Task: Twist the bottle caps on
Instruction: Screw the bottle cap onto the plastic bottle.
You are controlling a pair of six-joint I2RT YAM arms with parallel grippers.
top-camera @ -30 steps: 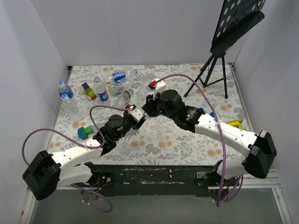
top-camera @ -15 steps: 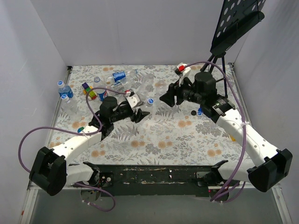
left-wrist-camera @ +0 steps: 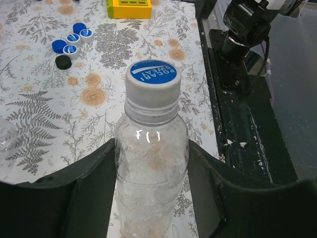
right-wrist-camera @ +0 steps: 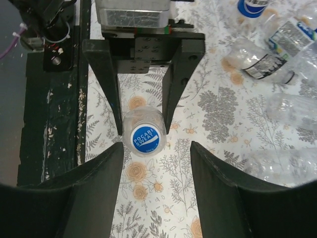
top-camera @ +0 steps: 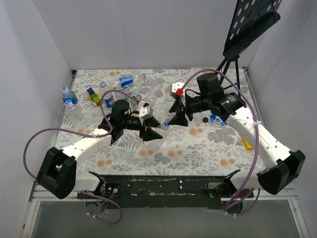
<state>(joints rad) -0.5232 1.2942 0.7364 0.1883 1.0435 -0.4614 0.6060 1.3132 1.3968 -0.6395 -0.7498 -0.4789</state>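
My left gripper [left-wrist-camera: 151, 191] is shut on a clear bottle [left-wrist-camera: 151, 163], its fingers [right-wrist-camera: 173, 84] pressing both sides of the body. A blue cap [left-wrist-camera: 151, 74] sits on the bottle's neck. From above, the cap [top-camera: 166, 123] points at my right gripper [top-camera: 178, 119]. In the right wrist view, the capped bottle [right-wrist-camera: 144, 138] lies just beyond my right gripper [right-wrist-camera: 154, 198], slightly left of its centre line. That gripper is open with nothing between its fingers.
Several loose blue caps [left-wrist-camera: 74, 38] and one black one [left-wrist-camera: 63, 61] lie on the flowered table, near a yellow block [left-wrist-camera: 129, 7]. Empty bottles [top-camera: 126, 89] are heaped at the back left, two capped ones [top-camera: 67, 95] standing. A black tripod stand [top-camera: 225, 74] occupies the back right.
My right gripper swung away to the back right, came back in front of the bottle's cap, and has opened. My left gripper carried the bottle right, toward the table's middle.
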